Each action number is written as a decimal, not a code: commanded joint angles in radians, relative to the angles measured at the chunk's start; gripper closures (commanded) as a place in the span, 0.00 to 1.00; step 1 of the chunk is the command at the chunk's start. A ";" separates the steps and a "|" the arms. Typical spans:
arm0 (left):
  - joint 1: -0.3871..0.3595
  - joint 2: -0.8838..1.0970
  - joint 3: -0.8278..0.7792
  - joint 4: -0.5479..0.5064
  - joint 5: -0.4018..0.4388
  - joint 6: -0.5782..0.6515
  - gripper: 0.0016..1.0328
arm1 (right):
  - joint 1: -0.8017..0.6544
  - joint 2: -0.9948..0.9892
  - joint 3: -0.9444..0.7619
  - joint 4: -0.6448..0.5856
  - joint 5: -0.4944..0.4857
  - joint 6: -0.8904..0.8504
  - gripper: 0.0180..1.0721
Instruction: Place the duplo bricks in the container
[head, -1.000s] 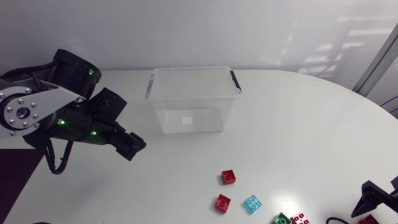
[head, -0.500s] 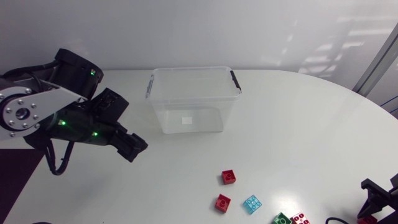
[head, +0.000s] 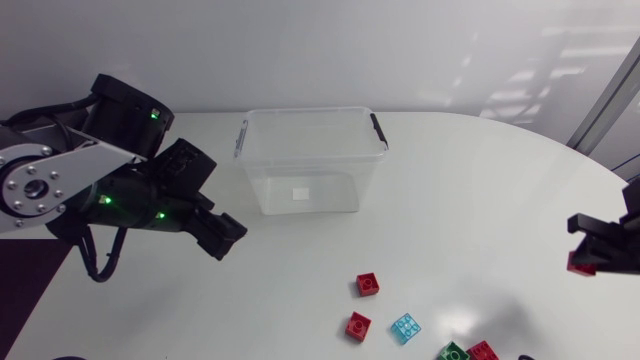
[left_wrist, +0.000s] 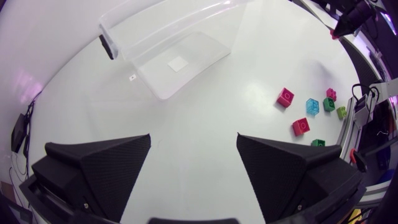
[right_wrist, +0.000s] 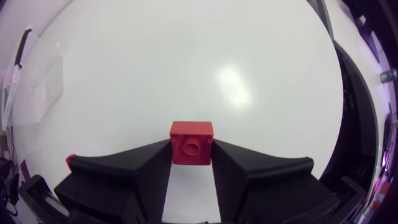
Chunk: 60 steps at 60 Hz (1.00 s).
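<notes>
At the left, our left arm (head: 60, 185) stood over the white table (head: 480, 180). Our left gripper (head: 228, 236) hung above the bare surface, its two fingers spread wide with nothing between them. The table top was smooth and glossy, with a rounded edge, and pale patches of light lay on the wall behind it.

Ahead of the left gripper and well apart from it stood the container (head: 262, 170). It was a clear plastic box, upright, with a black clip on each short side and a small white label on its bottom.

Between the two grippers, on the near part of the table, the loose bricks lay apart from each other. These were a first red brick (head: 368, 285), a second red brick (head: 358, 325), a light blue brick (head: 406, 327), a green brick (head: 452, 352) and a third red brick (head: 482, 351) just beside the green one.

At the right, our right gripper (head: 585, 260) was above the table, far from the container. It pinched the held red brick (right_wrist: 191, 143) from both sides. A round bright reflection lay on the surface ahead of this gripper.
</notes>
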 joint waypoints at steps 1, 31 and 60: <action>-0.019 -0.022 -0.011 0.020 -0.010 0.012 0.07 | 0.136 -0.024 0.061 -0.020 0.019 0.098 0.70; -0.020 -0.145 -0.129 0.147 -0.024 0.019 0.07 | 0.783 0.257 0.469 0.108 0.147 0.259 0.69; -0.065 -0.080 -0.158 0.218 -0.024 0.028 0.07 | 0.928 0.664 0.887 0.148 0.136 0.233 0.65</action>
